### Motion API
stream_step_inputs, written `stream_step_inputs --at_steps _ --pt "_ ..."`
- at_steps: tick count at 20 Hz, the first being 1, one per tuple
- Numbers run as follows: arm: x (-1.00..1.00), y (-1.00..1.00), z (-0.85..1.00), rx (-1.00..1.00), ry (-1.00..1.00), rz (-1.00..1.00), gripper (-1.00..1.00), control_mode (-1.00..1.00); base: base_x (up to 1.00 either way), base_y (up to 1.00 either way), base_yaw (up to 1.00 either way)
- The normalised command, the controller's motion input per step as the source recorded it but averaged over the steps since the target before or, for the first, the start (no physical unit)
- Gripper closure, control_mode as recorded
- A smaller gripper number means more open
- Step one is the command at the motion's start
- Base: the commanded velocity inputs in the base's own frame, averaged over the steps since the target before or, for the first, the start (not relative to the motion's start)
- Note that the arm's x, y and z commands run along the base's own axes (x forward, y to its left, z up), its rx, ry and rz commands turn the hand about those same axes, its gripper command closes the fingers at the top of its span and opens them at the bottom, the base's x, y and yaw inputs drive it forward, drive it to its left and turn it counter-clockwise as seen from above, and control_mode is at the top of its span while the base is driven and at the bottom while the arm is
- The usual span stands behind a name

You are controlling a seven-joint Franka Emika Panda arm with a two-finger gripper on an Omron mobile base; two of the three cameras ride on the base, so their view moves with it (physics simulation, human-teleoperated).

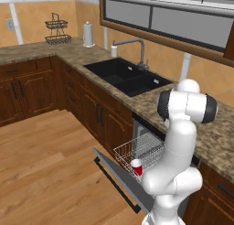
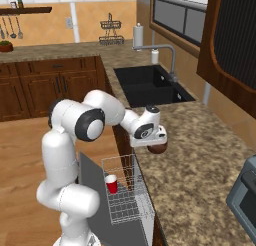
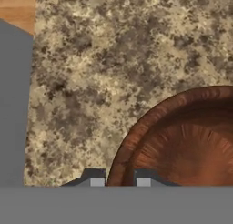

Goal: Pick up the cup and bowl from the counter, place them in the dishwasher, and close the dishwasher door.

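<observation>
The cup [image 1: 136,166] already stands in the dishwasher's [image 1: 146,138] white rack [image 2: 126,197], nearest, above the open dishwasher door [image 1: 119,180]. Farther back the bowl [image 3: 182,141] sits on the countertop [image 2: 200,155] near its front edge, the claw [image 3: 120,182] pinching its rim, one finger each side. I'd lift straight up, keeping it level, before swinging toward the rack.
</observation>
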Motion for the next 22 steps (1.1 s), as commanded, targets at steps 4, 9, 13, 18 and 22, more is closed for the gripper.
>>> stream_step_inputs --at_steps 4,9,13,18,22 --pt "-0.41 0.11 0.00 0.00 -0.07 -0.02 1.00 -1.00 0.00 0.00 0.00" --pt "-0.90 0.67 0.00 0.00 -0.12 -0.04 1.00 -1.00 0.00 0.00 0.00" --pt "-0.99 1.00 0.36 -0.09 -0.06 -0.01 1.00 -1.00 0.00 0.00 0.00" --pt "-0.36 1.00 -0.03 -0.21 0.03 0.00 1.00 -1.00 0.00 0.00 0.00" --pt "0.21 0.99 -0.19 -0.10 0.17 0.00 1.00 -1.00 0.00 0.00 0.00"
